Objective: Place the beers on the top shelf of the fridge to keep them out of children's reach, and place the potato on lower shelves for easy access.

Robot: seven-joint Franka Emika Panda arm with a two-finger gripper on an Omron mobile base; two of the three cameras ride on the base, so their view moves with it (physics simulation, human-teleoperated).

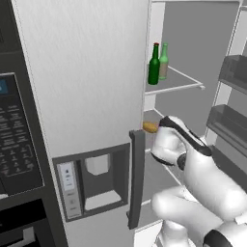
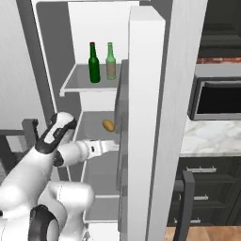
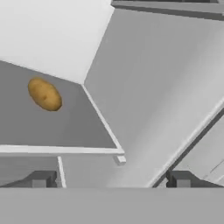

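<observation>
Potato (image 3: 44, 94), a small oval golden-brown lump, lies on a flat pale-grey lower shelf (image 3: 65, 127) inside the tall brushed silver-grey fridge (image 1: 87, 72), the shelf directly under the one that carries the bottles. In the hand view it sits in the upper left, well ahead of the claw (image 3: 111, 179) and off to the left of the line between the two dark finger tips (image 3: 41, 178); nothing touches it. The claw stands wide, with its tips far apart at the bottom of that view and nothing between them. It hangs short of the shelf's thin white front rim, so the potato is farther in than the claw.

The potato rests on its side, long axis flat on the shelf. In the hand view that axis runs slantwise, from upper left to lower right. From the right base view the potato (image 2: 108, 125) looks oval, near the shelf's right side, close to the edge of the fridge door. From the left base view most of it shows past the door edge.

On the top shelf (image 2: 77, 84) stand two slim long-necked glass bottles, upright and just beside each other: a dark green one with a red cap (image 2: 94, 63) and a paler olive-green one with a label (image 2: 110, 61).
</observation>
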